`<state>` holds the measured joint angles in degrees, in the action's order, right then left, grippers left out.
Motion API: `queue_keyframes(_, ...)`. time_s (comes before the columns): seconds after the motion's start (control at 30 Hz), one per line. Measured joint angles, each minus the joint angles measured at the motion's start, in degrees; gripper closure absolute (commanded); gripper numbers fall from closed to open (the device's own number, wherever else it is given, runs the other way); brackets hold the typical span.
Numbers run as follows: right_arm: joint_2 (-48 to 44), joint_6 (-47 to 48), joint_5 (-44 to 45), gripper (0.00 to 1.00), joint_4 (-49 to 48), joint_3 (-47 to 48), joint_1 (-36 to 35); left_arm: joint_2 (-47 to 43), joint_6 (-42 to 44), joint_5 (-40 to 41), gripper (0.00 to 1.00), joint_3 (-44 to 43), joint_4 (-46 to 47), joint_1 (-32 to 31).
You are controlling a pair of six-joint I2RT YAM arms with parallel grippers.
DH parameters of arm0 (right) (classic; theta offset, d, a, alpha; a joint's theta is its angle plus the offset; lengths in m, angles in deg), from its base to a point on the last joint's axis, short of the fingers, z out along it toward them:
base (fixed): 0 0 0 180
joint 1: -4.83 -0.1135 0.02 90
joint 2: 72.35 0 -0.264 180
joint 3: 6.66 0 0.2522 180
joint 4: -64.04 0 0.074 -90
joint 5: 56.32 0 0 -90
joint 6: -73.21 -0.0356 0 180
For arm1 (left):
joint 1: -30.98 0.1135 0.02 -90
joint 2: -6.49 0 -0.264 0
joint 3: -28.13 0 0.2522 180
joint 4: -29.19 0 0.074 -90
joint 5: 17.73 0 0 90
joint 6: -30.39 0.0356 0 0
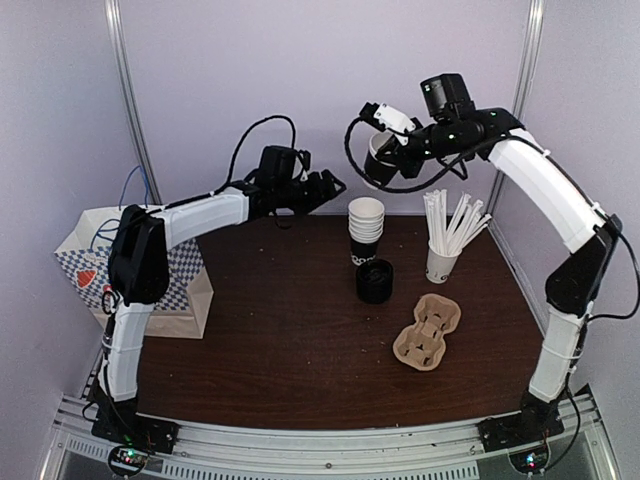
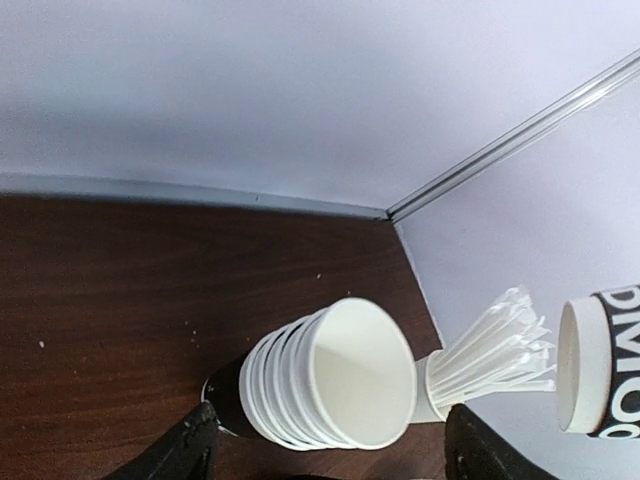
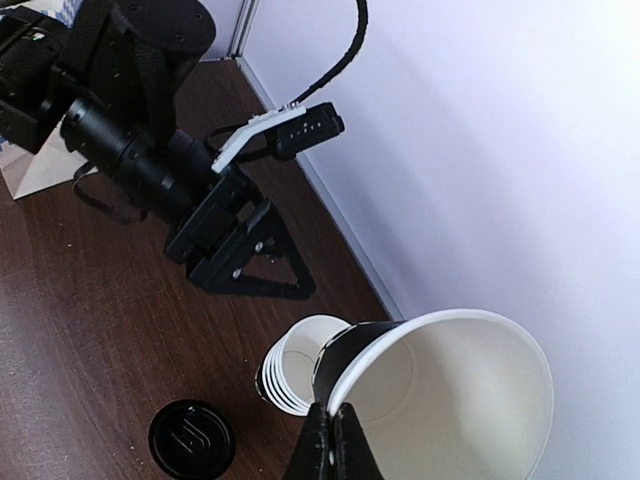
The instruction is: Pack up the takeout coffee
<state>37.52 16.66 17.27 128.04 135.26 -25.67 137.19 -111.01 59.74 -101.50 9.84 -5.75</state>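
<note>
Cup: black paper cup (image 3: pixel 450 395), no lid on, held aloft by the back wall.
Right gripper (image 3: pixel 335 438): clamped on the cup's rim.
Axis: tipped well over, base towards the left gripper (image 1: pixel 333 185).
Left gripper: spread, empty, just left of the cup.
Lid stack (image 1: pixel 374 281): on the table below, probably wanted next.

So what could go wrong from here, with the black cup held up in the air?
1. The right hand pinches the cup only at its rim, tilted, high above the table; it may slip out or the rim may bend.
2. The open left hand hangs close to the stack of cups; a careless move could knock it over.
</note>
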Motion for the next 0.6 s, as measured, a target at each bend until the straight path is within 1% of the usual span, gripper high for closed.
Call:
queue_keyframes(0.1,-7.17,0.55,-0.02,1.00,-0.37,-4.68,-0.68,-3.69,3.10,-0.59,0.22,0.00,-0.44,0.70)
queue_keyframes(0.2,-13.44,1.25,-0.90,1.00,0.48,-10.62,-2.10,-8.68,7.04,-0.81,0.21,0.04,-3.37,0.76)
queue_keyframes(0.3,-17.33,2.78,-2.32,1.00,2.23,-17.46,-5.66,-14.43,11.63,-0.83,0.21,0.74,-7.82,0.63)
queue_keyframes(0.37,-17.84,4.33,-2.58,1.00,4.44,-21.49,-9.33,-18.23,14.10,-1.68,0.20,2.14,-10.43,0.68)
queue_keyframes(0.5,-15.89,7.58,-0.46,1.00,7.54,-28.74,-18.88,-27.54,20.61,-4.13,0.17,10.21,-15.28,1.14)
queue_keyframes(0.6,-13.81,8.79,0.90,1.00,8.02,-32.33,-24.26,-34.84,25.55,-7.45,0.17,21.99,-15.28,1.33)
